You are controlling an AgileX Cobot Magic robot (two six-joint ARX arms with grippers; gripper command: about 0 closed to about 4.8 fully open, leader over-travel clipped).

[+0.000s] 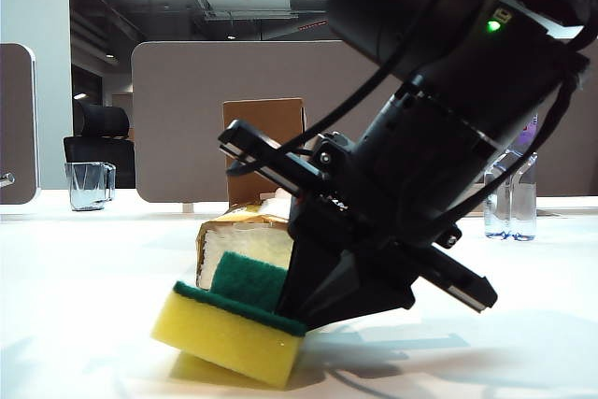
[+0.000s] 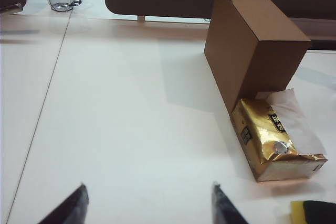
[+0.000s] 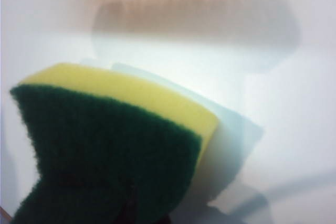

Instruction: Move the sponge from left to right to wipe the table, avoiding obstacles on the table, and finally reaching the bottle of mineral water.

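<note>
Exterior view: right gripper (image 1: 304, 310) comes down steeply and is clamped on the sponge (image 1: 229, 329), pinching its green top so it buckles up. Sponge sits tilted on the table (image 1: 75, 324), one end lifted, just in front of the tissue pack (image 1: 234, 240). Cardboard box (image 1: 264, 147) stands upright behind the tissue pack, bottle of mineral water (image 1: 523, 198) well apart to its right, glass mug (image 1: 90, 184) far to its left.

Left wrist view: left gripper (image 2: 147, 208) hangs over bare table with fingers apart, holding nothing. Tissue pack lies touching the box; sponge corner near the tissue pack.

Right wrist view: sponge fills the lower left of the frame, green layer creased where it is pinched.
</note>
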